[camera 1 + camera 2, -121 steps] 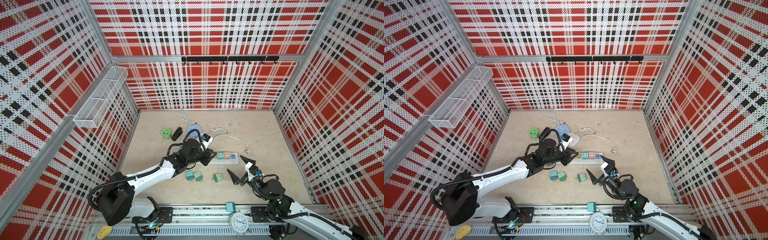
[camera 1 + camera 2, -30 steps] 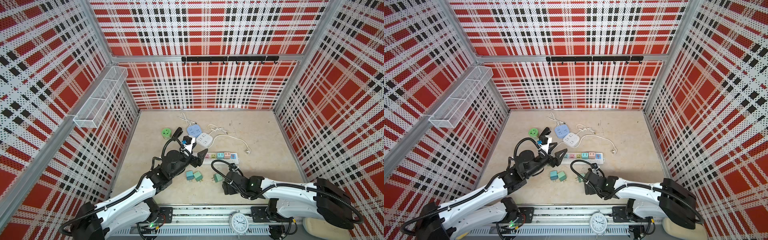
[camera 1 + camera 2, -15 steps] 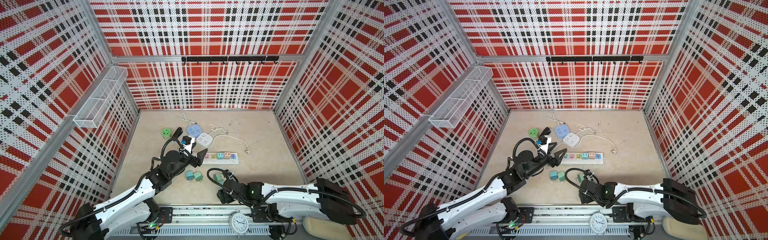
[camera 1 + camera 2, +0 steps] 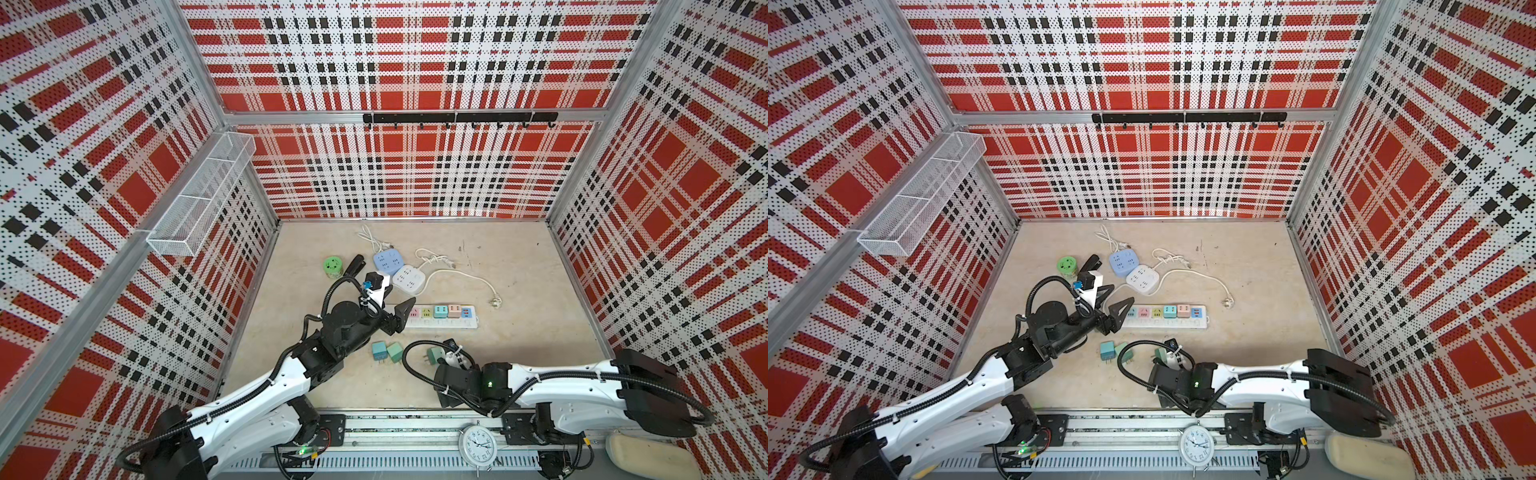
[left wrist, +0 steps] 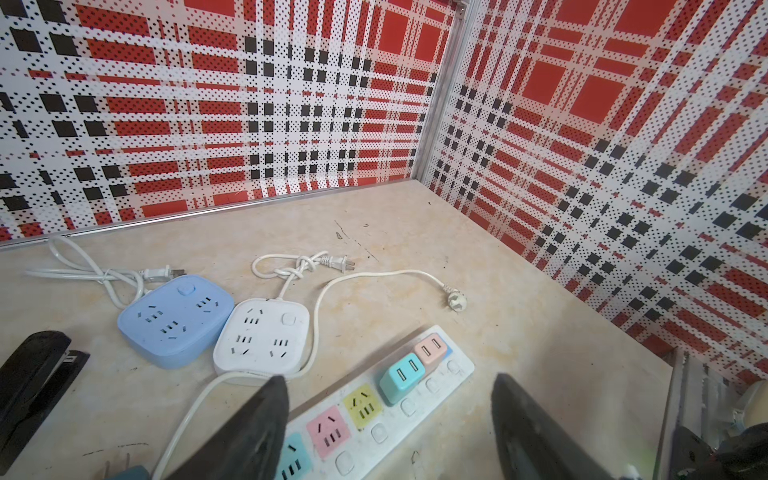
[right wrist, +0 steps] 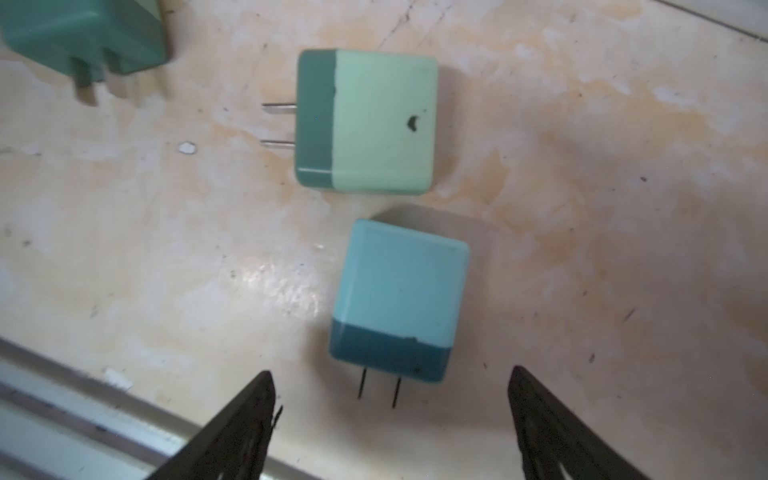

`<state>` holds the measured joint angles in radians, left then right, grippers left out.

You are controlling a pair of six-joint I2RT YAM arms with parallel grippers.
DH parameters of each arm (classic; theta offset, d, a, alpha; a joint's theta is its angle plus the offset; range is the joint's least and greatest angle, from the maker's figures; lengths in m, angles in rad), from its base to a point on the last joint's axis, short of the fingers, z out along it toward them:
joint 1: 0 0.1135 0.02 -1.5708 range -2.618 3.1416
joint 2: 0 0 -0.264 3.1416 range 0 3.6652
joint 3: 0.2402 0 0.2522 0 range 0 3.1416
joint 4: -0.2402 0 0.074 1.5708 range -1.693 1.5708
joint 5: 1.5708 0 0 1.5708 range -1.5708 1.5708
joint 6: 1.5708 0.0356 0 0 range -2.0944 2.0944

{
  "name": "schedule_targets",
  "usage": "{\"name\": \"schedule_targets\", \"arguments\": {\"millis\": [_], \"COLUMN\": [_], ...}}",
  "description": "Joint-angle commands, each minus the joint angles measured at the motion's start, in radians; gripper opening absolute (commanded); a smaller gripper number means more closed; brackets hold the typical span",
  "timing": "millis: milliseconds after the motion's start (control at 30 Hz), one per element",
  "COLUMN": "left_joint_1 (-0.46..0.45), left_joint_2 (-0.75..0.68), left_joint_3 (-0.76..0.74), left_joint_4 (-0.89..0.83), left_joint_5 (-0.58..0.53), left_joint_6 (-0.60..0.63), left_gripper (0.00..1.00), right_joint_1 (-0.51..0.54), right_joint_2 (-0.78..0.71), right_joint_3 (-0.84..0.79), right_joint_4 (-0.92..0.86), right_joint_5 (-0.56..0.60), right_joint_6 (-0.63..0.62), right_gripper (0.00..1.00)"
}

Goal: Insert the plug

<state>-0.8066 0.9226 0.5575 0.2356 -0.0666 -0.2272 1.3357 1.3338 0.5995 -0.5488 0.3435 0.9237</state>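
**Change vs. four seconds back:** the right arm is no longer standing beside the power strip [image 5: 455,370] with its fingers raised. It is now lying low across the near side of the table, wrist over the loose plugs. The left gripper [image 5: 390,432] is sitting slightly further back from the strip. Over the last second it is not visibly shifting.

**Right gripper [image 6: 390,372]:** the fingers are standing wide apart and gripping nothing.
- The light-blue plug [image 6: 401,286] is lying on its side on the table directly ahead, centred between the two finger lines.
- Its prongs are pointing back at the fingertips and reaching about level with them in the wrist view. How high the tips are riding above the table I cannot tell.
- The mint plug [image 6: 382,120] is lying just beyond it, not touching.
- The dark-green plug [image 6: 83,29] is lying further off to one side.

**Left gripper:** the fingers are apart and empty, hanging over the near end of the strip.
- The yellow socket [image 5: 361,405] just ahead is showing free.
- A teal charger [image 5: 401,382] and a pink charger [image 5: 432,351] are sitting plugged in beyond it.

**Handling (judgement):**
- The plug is looking like a small hard-plastic cube: light, rigid, with smooth faces. It will probably skid if one finger touches before the other.
- The hold belongs across two opposite flat sides of the pale body, clear of the dark base. The thin prongs should be left free, since they are the one part likely to bend.
- With the plug lying flat, the prongs still need turning downward before they go into a socket.
- The strip looks light too, so pressing in may be pushing it along unless it is steadied.
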Motion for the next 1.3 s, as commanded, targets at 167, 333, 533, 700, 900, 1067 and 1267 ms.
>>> {"name": "schedule_targets", "arguments": {"millis": [167, 333, 533, 700, 900, 1067, 1267], "left_joint_1": [-0.005, -0.005, -0.005, -0.005, -0.005, -0.017, -0.050], "left_joint_2": [-0.004, -0.001, -0.001, -0.003, -0.014, -0.048, -0.088], "left_joint_3": [-0.011, -0.006, -0.009, -0.011, -0.014, -0.016, -0.024], "left_joint_4": [0.008, 0.007, 0.008, 0.008, 0.008, 0.004, 0.000], "left_joint_5": [-0.030, -0.026, -0.025, -0.033, -0.045, -0.040, -0.067], "left_joint_6": [0.008, 0.008, 0.006, 0.005, 0.005, 0.002, 0.013], "left_gripper": [0.78, 0.78, 0.78, 0.78, 0.78, 0.77, 0.75], "right_joint_1": [-0.058, -0.058, -0.058, -0.058, -0.099, -0.155, -0.257], "right_joint_2": [0.147, 0.156, 0.110, -0.005, -0.188, -0.298, -0.459], "right_joint_3": [0.025, 0.028, -0.009, -0.051, -0.099, -0.091, -0.152], "right_joint_4": [0.149, 0.146, 0.165, 0.187, 0.288, 0.364, 0.787], "right_joint_5": [-0.003, -0.001, -0.002, 0.095, 0.209, 0.364, 0.289], "right_joint_6": [-0.067, -0.066, -0.057, -0.085, -0.259, -0.454, -0.896], "right_gripper": [0.62, 0.43, 0.32, 0.25, 0.15, 0.07, 0.02]}}
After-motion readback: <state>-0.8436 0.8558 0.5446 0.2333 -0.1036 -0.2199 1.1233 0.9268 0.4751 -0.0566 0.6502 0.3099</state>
